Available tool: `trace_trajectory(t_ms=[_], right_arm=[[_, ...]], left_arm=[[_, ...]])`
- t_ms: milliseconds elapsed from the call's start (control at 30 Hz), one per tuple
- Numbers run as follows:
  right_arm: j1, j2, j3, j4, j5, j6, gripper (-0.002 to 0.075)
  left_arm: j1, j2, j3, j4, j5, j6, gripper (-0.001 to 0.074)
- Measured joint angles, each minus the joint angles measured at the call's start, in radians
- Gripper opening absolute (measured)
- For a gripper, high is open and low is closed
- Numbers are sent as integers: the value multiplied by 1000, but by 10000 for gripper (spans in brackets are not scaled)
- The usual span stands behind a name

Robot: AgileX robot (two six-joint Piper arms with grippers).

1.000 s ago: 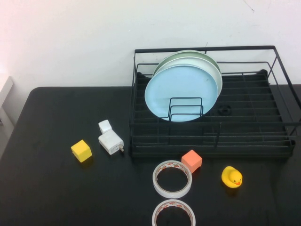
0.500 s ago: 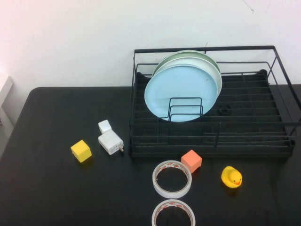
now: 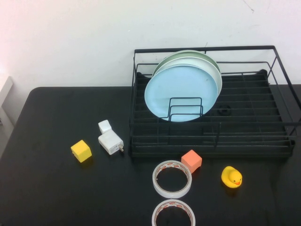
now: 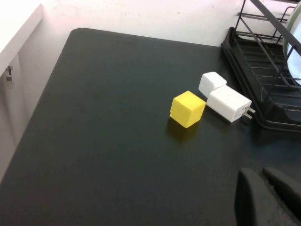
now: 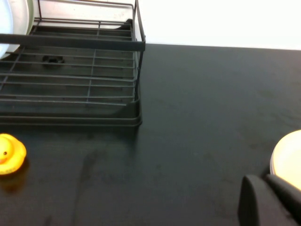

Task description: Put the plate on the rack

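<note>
The light sky-blue plate (image 3: 181, 89) stands upright in the left part of the black wire rack (image 3: 244, 136), leaning on the small upright dividers (image 3: 186, 109). Two pale green-white plates (image 3: 209, 63) stand right behind it. Neither gripper shows in the high view. My left gripper (image 4: 261, 173) is shut and empty, over the table's left side, with the rack's left end (image 4: 263, 61) ahead of it. My right gripper (image 5: 263, 179) is shut and empty over the table right of the rack (image 5: 70, 80).
On the black table lie a yellow cube (image 3: 81, 150) and a white charger (image 3: 110, 141) left of the rack, and in front of it an orange cube (image 3: 192, 160), two tape rolls (image 3: 172, 179) and a rubber duck (image 3: 232, 177). A cream round object (image 5: 289, 155) lies by my right gripper.
</note>
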Motion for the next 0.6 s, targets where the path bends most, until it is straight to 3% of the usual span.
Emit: trace_trajectory(t_ms=[600], right_arm=[[0, 0, 0, 0, 2, 0, 12]], left_arm=[[0, 0, 0, 0, 4, 15, -2]])
